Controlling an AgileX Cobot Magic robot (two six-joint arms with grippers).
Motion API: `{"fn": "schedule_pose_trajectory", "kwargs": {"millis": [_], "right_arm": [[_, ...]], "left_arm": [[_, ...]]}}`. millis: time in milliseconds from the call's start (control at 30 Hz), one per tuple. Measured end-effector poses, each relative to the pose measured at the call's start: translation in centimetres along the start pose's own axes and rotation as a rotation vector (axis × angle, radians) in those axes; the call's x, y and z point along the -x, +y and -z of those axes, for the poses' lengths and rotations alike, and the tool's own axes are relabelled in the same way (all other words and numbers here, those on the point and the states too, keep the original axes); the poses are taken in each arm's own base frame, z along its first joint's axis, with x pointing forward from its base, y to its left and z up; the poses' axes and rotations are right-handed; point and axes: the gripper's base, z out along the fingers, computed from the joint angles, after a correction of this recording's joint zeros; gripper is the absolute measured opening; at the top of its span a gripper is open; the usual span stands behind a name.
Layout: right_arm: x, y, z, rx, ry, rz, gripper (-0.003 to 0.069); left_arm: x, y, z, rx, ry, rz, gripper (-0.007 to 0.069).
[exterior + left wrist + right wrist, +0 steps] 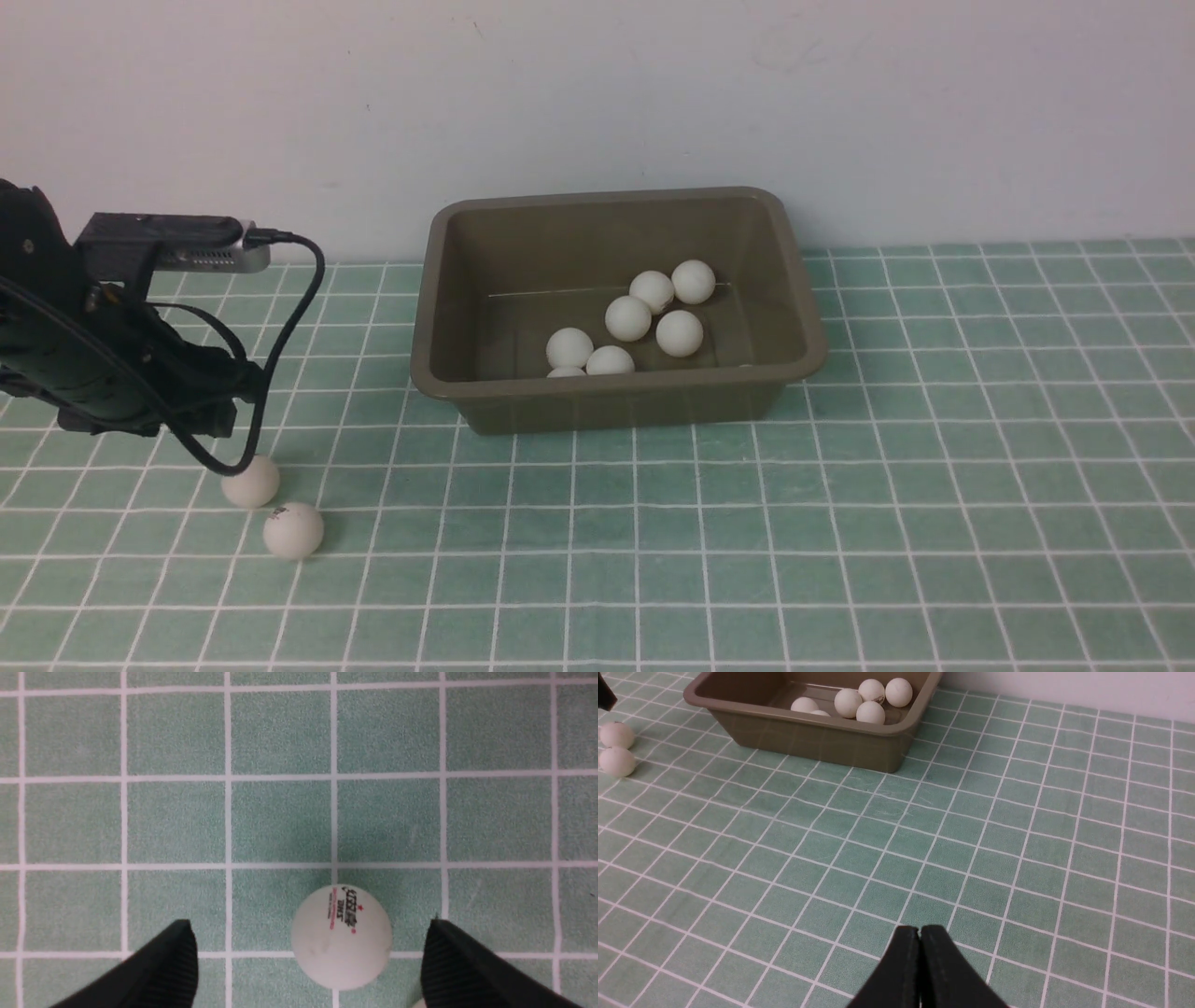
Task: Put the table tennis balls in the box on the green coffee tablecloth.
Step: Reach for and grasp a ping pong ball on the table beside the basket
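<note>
Small matte white table tennis balls (628, 318) — seven showing inside the olive-brown rectangular plastic box (439, 308), one of them peeking just over the near wall. Clustered toward the middle and right of the box floor, a few touching each other. Two more white balls out on the teal-green checked tablecloth (840, 541), left of the box and nearer the camera: each with a small dark printed mark on top (293, 530). Sitting just beside each other, maybe touching, hard to say from the front.

Left gripper (310, 961) hanging right over that pair, black ribbed fingers (173, 961) spread wide with the farther ball (341, 937) on the cloth between them, touching neither finger. Red and black logo facing up in the left wrist view. Sliver of the other ball (419, 1004) at the very edge by one finger. From the front, only the black arm body and its looping cable visible — fingertips not really showing.

Right gripper (920, 938) pressed together, nothing in it, low over bare cloth well apart from the box (808, 737) and from both loose balls (616, 749).
</note>
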Motion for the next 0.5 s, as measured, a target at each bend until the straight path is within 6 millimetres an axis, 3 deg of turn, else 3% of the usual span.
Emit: {"fn": "schedule_pose_trajectory", "kwargs": {"millis": [367,500], "right_arm": [[0.0,0.1,0.0,0.015,-0.002,-0.007,-0.0017],[0.0,0.2,0.0,0.018,-0.003,-0.008,-0.0017]], "left_arm": [[-0.7,0.0,-4.9,-0.008,0.102,0.015,0.0587],[-0.7,0.0,-5.5,-0.015,0.100,0.030,0.0514]]}}
